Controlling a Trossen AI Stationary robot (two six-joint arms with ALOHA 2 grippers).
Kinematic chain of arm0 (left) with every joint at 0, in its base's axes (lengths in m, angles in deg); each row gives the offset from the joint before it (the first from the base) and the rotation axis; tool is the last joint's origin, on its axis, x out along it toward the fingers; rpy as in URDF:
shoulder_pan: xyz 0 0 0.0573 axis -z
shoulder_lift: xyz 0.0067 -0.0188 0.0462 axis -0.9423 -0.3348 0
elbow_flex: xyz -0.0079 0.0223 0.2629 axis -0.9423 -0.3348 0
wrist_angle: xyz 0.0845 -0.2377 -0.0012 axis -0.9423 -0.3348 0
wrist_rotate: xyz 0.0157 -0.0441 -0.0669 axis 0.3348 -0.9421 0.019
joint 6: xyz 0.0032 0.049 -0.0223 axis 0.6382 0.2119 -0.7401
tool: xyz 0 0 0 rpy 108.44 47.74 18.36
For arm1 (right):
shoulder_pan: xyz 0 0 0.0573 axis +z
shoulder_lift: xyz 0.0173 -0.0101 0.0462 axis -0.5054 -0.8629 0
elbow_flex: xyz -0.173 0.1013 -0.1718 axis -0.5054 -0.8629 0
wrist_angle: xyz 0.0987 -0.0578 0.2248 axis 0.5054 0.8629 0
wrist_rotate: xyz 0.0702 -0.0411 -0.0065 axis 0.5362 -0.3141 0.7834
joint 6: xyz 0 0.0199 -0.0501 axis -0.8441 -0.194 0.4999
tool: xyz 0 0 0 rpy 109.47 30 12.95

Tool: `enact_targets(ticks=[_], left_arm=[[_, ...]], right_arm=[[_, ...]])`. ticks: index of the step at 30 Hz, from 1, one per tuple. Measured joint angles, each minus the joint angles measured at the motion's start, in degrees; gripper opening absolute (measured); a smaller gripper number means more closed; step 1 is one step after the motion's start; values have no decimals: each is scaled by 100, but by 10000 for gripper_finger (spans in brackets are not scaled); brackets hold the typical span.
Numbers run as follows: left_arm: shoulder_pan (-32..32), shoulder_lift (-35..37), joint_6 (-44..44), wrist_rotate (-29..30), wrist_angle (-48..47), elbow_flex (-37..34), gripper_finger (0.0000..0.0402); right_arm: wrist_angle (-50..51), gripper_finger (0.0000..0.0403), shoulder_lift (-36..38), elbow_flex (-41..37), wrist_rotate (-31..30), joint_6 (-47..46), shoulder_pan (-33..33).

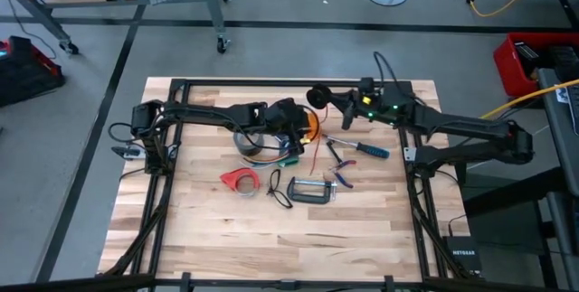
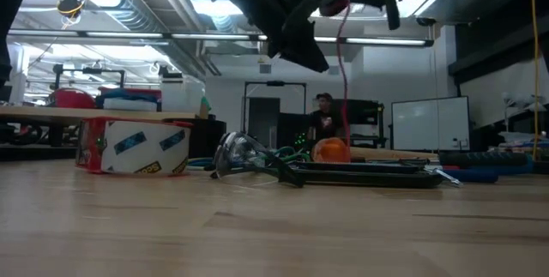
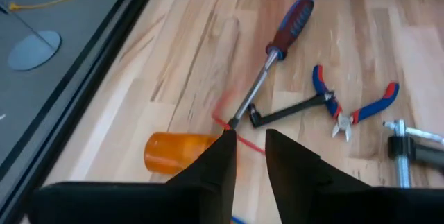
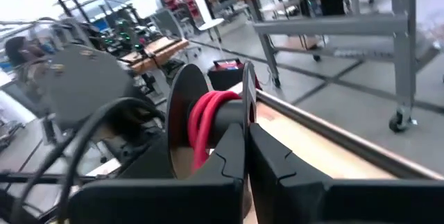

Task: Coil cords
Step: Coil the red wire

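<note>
Red cord [image 4: 208,123] is wound on a black spool [image 4: 182,116] just beyond the right gripper [image 4: 246,141], whose fingers are closed on the spool's thin rim. The left gripper [image 3: 248,148] hovers over the table [image 3: 173,64], fingers slightly apart around a thin red strand [image 3: 244,143]; more cords [image 1: 271,155] lie beneath it.

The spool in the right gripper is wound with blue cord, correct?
Not blue: the cord wound on the spool in the right gripper is red, as the right wrist view shows.
</note>
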Motion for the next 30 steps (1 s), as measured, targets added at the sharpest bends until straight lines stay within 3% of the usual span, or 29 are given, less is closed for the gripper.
enact_targets(ticks=[4,10,19,24,30], left_arm=[[-2,0,-182,-157,372,-2,54],[-36,2,-321,-764,1843,-442,34],[-326,0,-1072,-920,2356,-1482,30],[-330,0,-1604,-1703,4466,-2490,25],[-44,-23,-2044,-1769,6980,-3154,23]], right_arm=[[195,5,379,0,45,219,2],[662,5,840,0,45,287,4],[1369,5,1218,-2,-34,336,4],[1380,5,1245,-2,-65,394,4],[1356,5,1240,-2,-179,400,4]])
